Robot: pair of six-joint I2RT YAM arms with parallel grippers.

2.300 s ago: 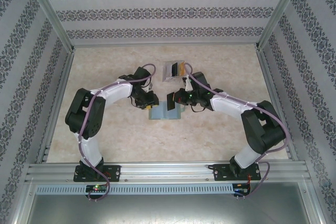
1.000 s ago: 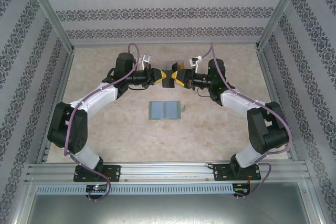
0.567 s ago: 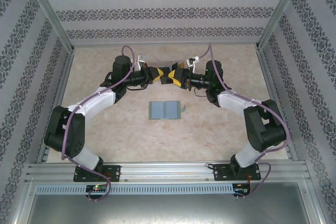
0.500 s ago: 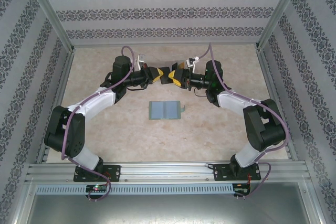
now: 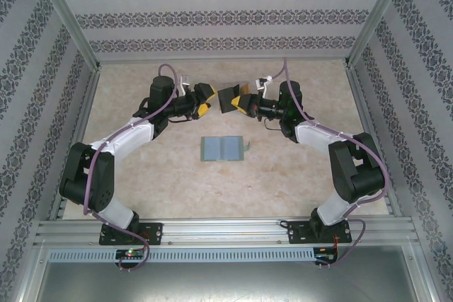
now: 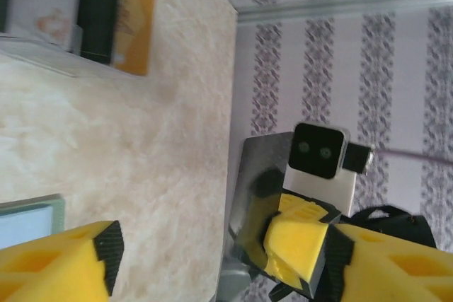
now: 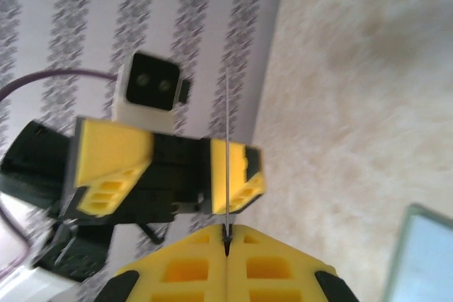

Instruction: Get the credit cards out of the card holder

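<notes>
- The right gripper (image 5: 241, 101) was pressed fully shut on a dark credit card (image 5: 228, 98), held above the far middle of the table (image 5: 177, 182).
- In the right wrist view its two yellow fingers (image 7: 177, 274) met with no gap, and the card (image 7: 226, 139) stood edge-on as a thin line rising out of the seam.
- In the left wrist view the same card (image 6: 251, 167) showed its grey face, pinched at one end by the right gripper's yellow tips.
- The left gripper (image 5: 207, 100) faced it from the other side with its jaws wide apart and nothing between them.
- Its pads (image 7: 113, 153) stood well apart, with the nearer one just beside the card's free end; whether it touched the card could not be told.
- The card holder (image 5: 223, 148) lay opened flat on the table, pale lining up, nearer the arm bases than both grippers and apart from them.
- A clear tray (image 6: 39, 51) with black and orange contents sat on the table beyond the grippers.
</notes>
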